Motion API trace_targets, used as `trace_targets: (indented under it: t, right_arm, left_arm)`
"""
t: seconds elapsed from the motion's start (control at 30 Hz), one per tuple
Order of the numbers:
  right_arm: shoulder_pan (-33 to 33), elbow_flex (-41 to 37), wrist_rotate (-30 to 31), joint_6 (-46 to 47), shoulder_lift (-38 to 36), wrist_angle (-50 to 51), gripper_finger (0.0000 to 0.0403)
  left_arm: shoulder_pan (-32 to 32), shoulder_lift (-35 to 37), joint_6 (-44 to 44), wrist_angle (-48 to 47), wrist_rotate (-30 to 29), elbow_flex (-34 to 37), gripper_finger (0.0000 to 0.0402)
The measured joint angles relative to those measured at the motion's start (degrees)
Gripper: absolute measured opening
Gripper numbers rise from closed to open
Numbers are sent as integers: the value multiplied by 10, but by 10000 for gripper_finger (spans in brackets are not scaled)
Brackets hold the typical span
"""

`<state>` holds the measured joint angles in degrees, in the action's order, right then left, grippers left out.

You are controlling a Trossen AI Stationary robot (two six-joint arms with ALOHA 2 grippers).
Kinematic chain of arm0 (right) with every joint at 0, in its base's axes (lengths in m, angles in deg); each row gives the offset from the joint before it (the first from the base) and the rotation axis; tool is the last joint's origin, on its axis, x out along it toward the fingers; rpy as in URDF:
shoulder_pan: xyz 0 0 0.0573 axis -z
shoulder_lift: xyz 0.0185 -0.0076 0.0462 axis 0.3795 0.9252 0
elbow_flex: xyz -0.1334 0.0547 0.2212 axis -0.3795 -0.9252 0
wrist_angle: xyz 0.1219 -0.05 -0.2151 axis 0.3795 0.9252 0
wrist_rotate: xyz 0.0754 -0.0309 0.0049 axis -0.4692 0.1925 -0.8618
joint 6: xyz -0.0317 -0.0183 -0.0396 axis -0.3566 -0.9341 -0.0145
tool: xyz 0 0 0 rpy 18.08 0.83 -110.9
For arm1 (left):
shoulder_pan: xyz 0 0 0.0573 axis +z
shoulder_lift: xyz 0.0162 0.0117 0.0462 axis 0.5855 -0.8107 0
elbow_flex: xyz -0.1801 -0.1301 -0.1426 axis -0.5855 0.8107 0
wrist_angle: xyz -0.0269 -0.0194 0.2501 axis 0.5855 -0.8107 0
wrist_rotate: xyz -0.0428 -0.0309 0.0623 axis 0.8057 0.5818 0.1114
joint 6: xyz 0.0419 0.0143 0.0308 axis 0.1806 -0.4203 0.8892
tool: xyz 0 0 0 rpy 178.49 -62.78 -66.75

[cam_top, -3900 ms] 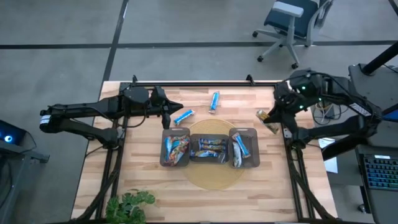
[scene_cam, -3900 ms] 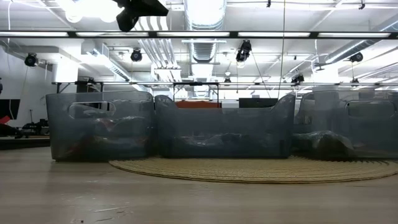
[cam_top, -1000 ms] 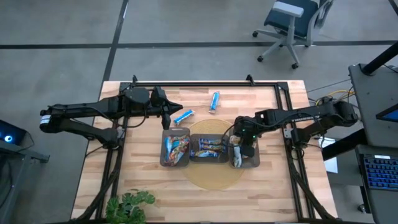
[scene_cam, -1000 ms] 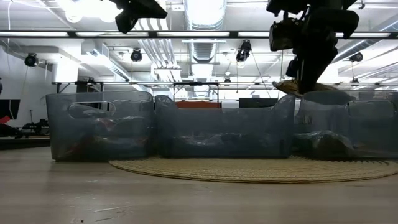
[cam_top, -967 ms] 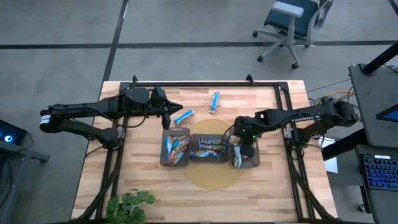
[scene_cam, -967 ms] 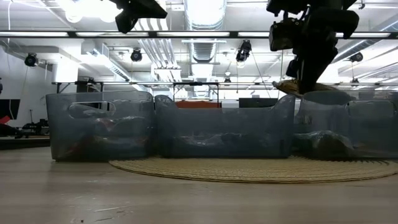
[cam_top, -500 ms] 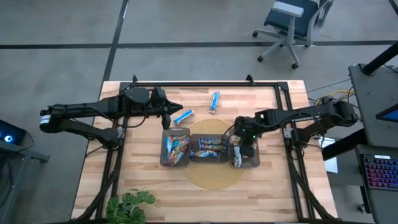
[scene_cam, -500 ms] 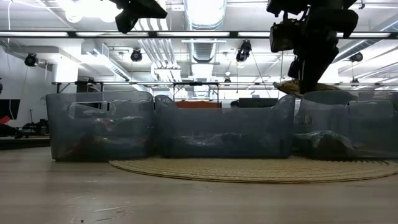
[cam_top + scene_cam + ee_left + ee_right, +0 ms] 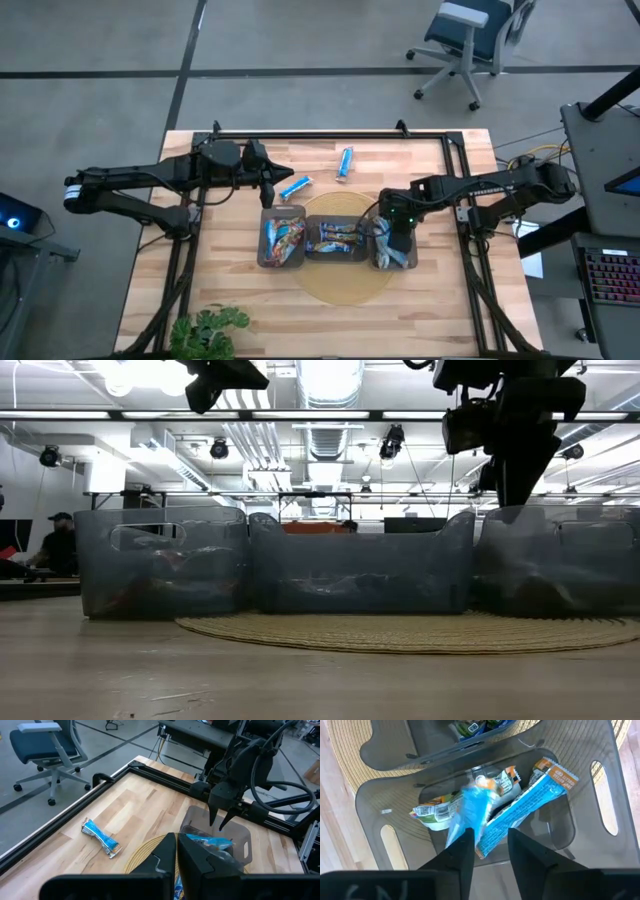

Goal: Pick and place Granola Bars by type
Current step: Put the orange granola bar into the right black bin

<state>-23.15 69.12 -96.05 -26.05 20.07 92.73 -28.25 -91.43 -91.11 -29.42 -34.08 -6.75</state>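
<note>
Three trays [image 9: 335, 262] hold wrapped bars [image 9: 334, 237], apparently sorted; right pincer [image 9: 392, 236] parted above.

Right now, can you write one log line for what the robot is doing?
right gripper: open above right tray | bar: dropping in | left gripper: shut, waiting

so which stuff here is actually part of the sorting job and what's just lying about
Job:
- two blue bars loose on the table
- bars in the three trays
- right gripper over the right tray

Lying about:
- woven mat
- plant
- office chair
</note>
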Motion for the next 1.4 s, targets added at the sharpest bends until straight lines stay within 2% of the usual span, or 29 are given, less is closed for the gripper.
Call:
trace_targets:
  t: [0.2,0.4,0.53,0.8,1.17,1.27,1.4]
  right_arm:
    - [0,0,0,-3,0,-2,127]
    - [0,0,1,-5,0,-3,127]
    - [0,0,1,-15,-2,-4,101]
    - [0,15,1,-35,-3,-7,14]
    - [0,77,2,-36,-3,-7,9]
    - [0,114,4,-49,-3,-8,9]
    - [0,172,23,-68,-4,-12,9]
  left_arm:
    - [0,0,0,0,0,0,0]
    - [0,0,0,0,0,0,0]
    - [0,0,0,0,0,0,0]
    - [0,0,0,0,0,0,0]
    - [0,0,-11,0,5,0,3]
    - [0,0,-14,0,5,0,18]
    - [0,0,-14,0,5,0,58]
